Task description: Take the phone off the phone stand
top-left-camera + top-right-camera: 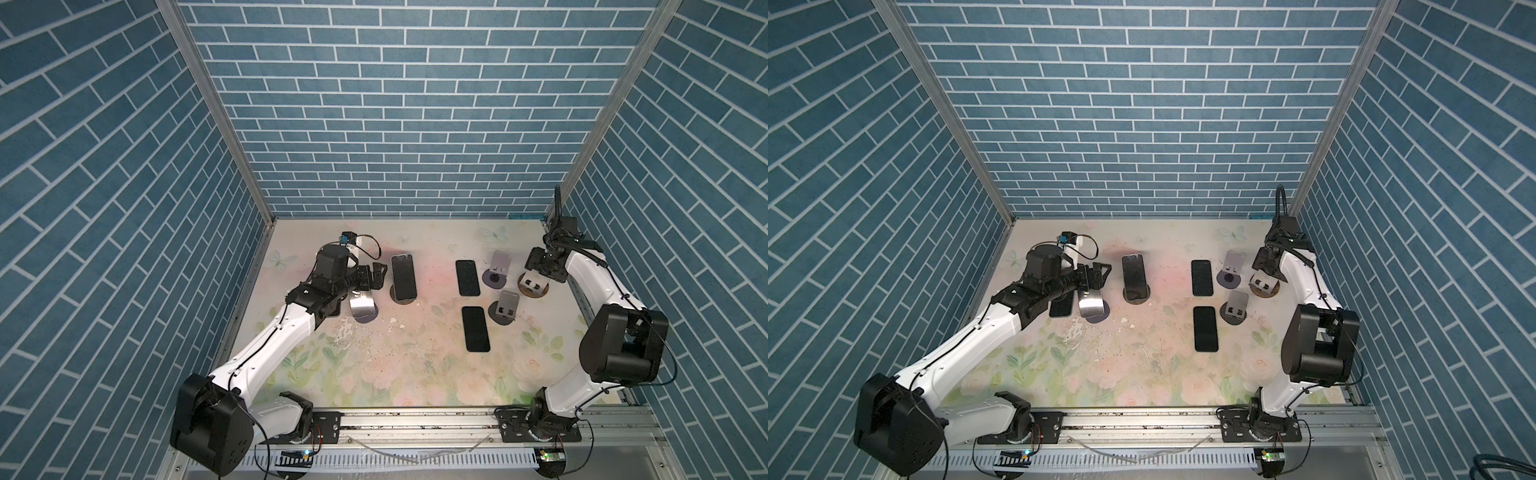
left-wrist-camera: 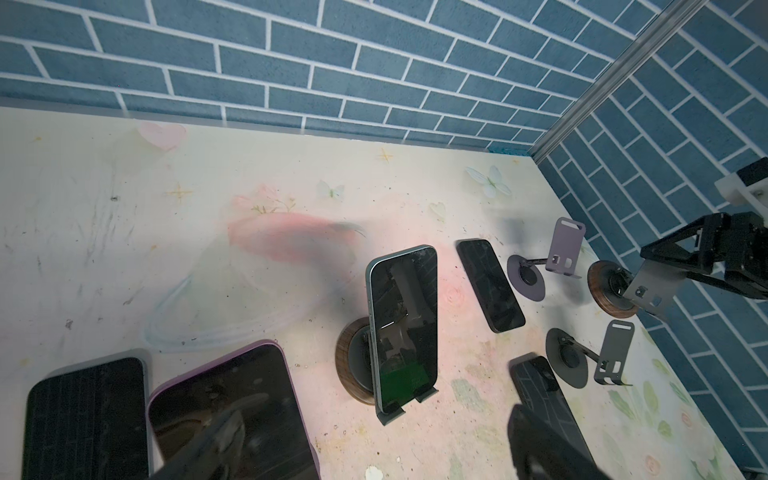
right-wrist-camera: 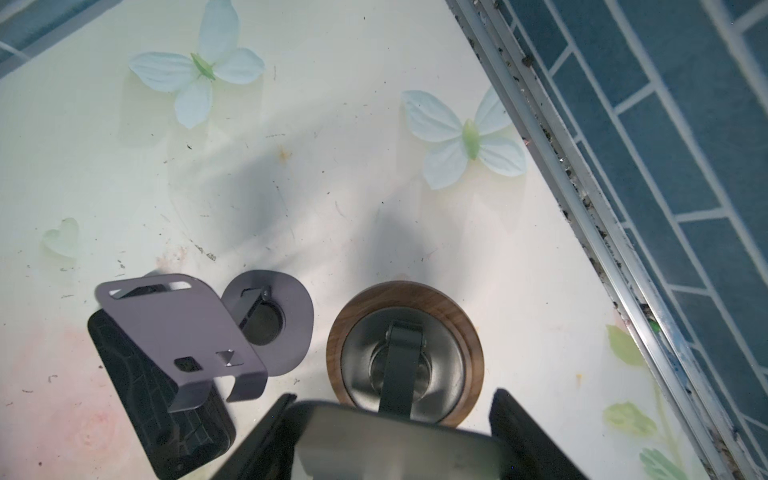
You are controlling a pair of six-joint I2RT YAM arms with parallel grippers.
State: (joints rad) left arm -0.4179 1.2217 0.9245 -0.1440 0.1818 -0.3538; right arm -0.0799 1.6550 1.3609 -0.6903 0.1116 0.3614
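Note:
A dark-screened phone [image 1: 403,276] [image 1: 1135,276] [image 2: 403,324] leans upright on a phone stand with a round wooden base [image 1: 393,296] [image 2: 347,357] at the back left of the mat. My left gripper [image 1: 379,275] [image 1: 1101,277] [image 2: 374,449] hangs just left of the phone, open, holding nothing and clear of it. At the back right, my right gripper [image 1: 540,272] [image 3: 392,395] is shut on the metal plate [image 1: 534,284] [image 3: 395,444] of another wooden-based stand [image 3: 469,332], which carries no phone.
A phone leans on a purple-based stand [image 1: 362,305] under my left wrist, with one flat phone [image 2: 87,415] [image 2: 232,407] beside it. Two more phones [image 1: 467,277] [image 1: 476,329] lie flat at centre right, next to a purple stand [image 1: 498,264] and a dark grey stand [image 1: 508,307]. Brick walls enclose three sides.

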